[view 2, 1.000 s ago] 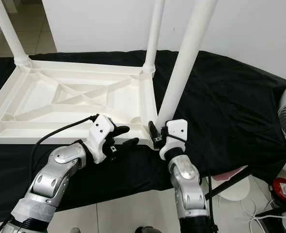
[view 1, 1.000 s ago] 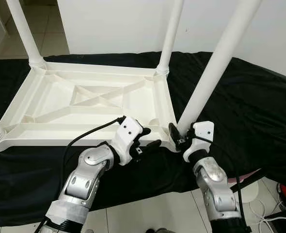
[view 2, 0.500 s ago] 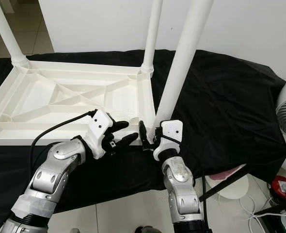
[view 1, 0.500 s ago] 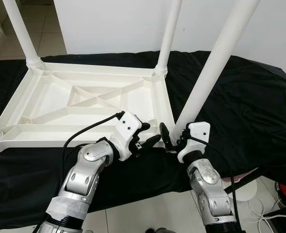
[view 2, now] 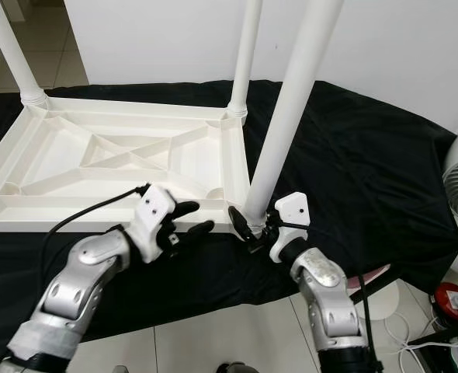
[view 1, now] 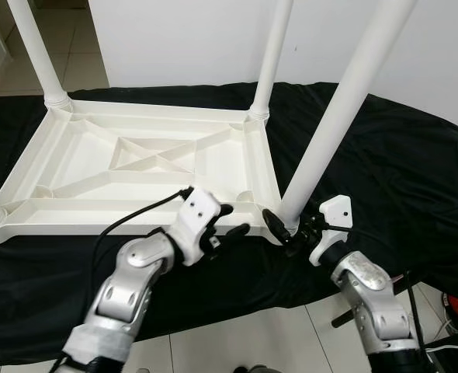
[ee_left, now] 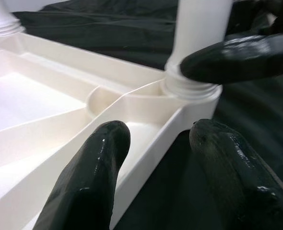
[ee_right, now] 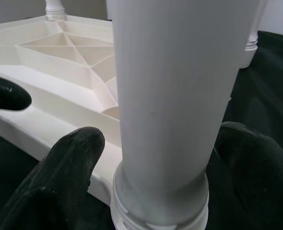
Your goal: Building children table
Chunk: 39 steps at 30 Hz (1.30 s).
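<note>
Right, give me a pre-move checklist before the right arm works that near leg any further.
1. Right gripper around the near leg at its base: ok, a finger on each side.
2. Fingers pressed tight on the leg: cannot tell.
3. Leg seated in the corner socket: ok as far as visible, its threaded collar sits at the socket; how deep, cannot tell.
4. Left gripper steadying the tabletop: no, open, fingers hovering by the near rim beside that corner.
5. Leg upright: cannot tell from these angles.
6. Tabletop flat, upside down on the black cloth: ok.
</note>
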{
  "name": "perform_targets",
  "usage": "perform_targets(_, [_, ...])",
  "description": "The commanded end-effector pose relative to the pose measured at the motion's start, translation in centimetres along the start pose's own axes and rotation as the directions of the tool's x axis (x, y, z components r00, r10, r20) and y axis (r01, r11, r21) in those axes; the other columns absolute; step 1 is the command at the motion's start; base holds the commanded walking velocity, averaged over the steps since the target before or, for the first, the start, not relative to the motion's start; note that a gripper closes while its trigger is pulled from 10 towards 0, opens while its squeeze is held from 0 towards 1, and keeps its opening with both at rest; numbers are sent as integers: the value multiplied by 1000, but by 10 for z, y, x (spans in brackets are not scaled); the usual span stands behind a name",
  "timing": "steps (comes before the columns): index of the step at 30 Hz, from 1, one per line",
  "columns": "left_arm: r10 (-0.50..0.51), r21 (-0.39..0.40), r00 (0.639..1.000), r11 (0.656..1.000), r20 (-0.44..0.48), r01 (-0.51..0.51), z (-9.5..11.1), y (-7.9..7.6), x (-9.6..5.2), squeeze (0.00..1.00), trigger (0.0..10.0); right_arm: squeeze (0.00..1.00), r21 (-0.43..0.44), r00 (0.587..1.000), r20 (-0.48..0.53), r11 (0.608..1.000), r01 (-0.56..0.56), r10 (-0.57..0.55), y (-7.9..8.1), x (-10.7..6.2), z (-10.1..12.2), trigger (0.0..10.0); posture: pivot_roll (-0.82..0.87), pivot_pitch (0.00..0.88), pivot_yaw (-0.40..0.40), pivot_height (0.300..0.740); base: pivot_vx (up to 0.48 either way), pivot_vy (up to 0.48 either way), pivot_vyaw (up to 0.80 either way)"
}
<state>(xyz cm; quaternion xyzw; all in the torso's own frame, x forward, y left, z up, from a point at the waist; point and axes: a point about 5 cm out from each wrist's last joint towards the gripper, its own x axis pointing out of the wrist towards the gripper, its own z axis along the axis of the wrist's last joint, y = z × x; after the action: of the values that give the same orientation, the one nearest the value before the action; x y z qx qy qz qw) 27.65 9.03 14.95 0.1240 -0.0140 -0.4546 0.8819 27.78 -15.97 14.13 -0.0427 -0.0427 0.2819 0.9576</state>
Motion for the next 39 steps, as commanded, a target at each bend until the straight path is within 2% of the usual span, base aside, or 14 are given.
perform_targets(1, [67, 29, 998, 997, 3, -67, -1, 4, 0, 0, 10000, 0, 7, 999, 1, 999, -43, 43, 0, 2, -1, 10000, 45, 44, -54, 740, 0, 0, 0])
perform_targets(6, [145, 102, 989, 984, 14, -146, -11, 11, 0, 0, 10000, 0, -71, 987, -29, 985, -159, 157, -11, 21, 0, 10000, 46, 49, -47, 740, 0, 0, 0])
perform_targets(14, [138, 119, 989, 982, 54, -144, -12, 7, 0, 0, 10000, 0, -107, 969, -70, 964, -243, 236, -16, 32, 0, 10000, 57, 53, -49, 740, 0, 0, 0])
perform_targets(15, [120, 107, 990, 986, 67, -127, -12, 3, 1, 0, 10000, 0, -102, 961, -90, 958, -270, 261, -16, 33, -3, 9137, 57, 53, -49, 740, 0, 0, 0])
perform_targets(17, [108, 96, 991, 989, 76, -115, -11, 0, 2, 0, 10000, 0, -98, 955, -102, 953, -287, 277, -16, 34, -5, 9137, 57, 53, -49, 740, 0, 0, 0])
perform_targets(18, [101, 87, 991, 990, 82, -108, -10, -2, 3, 0, 10000, 0, -89, 951, -112, 950, -298, 288, -16, 33, -8, 4431, 64, 59, -53, 740, 0, 0, 0])
perform_targets(19, [94, 62, 991, 993, 95, -100, -8, -3, 4, 0, 10000, 0, -77, 948, -118, 949, -305, 295, -16, 33, -11, 1020, 64, 59, -53, 740, 0, 0, 0])
perform_targets(21, [91, 44, 990, 994, 106, -96, -7, -4, 4, 0, 10000, 0, -70, 946, -122, 949, -309, 299, -16, 32, -13, 1020, 64, 59, -53, 740, 0, 0, 0])
perform_targets(22, [81, 26, 990, 996, 119, -84, -4, -6, 5, 0, 10000, 0, -61, 946, -119, 948, -311, 302, -16, 31, -15, 0, 65, 63, -58, 740, 0, 0, 0])
perform_targets(34, [20, -38, 984, 999, 178, -14, 6, -15, 12, 0, 10000, 0, -8, 969, -54, 971, -241, 240, -14, 27, -19, 0, 54, 76, -53, 740, 0, 0, 0])
perform_targets(35, [21, -39, 984, 999, 176, -14, 6, -14, 12, 0, 10000, 0, -11, 975, -59, 977, -213, 212, -13, 27, -20, 3412, 54, 76, -53, 740, 0, 0, 0])
perform_targets(36, [21, -39, 984, 999, 176, -14, 6, -14, 12, 0, 10000, 0, -11, 975, -59, 977, -213, 212, -13, 27, -20, 3412, 54, 76, -53, 740, 0, 0, 0])
perform_targets(37, [23, -40, 985, 999, 174, -16, 6, -14, 11, 0, 10000, 0, -13, 980, -63, 982, -187, 186, -12, 27, -21, 10000, 51, 75, -55, 740, 0, 0, 0])
perform_targets(39, [30, -46, 985, 999, 171, -22, 5, -14, 11, 0, 10000, 0, -13, 990, -62, 992, -129, 128, -11, 29, -22, 10000, 50, 75, -55, 740, 0, 0, 0])
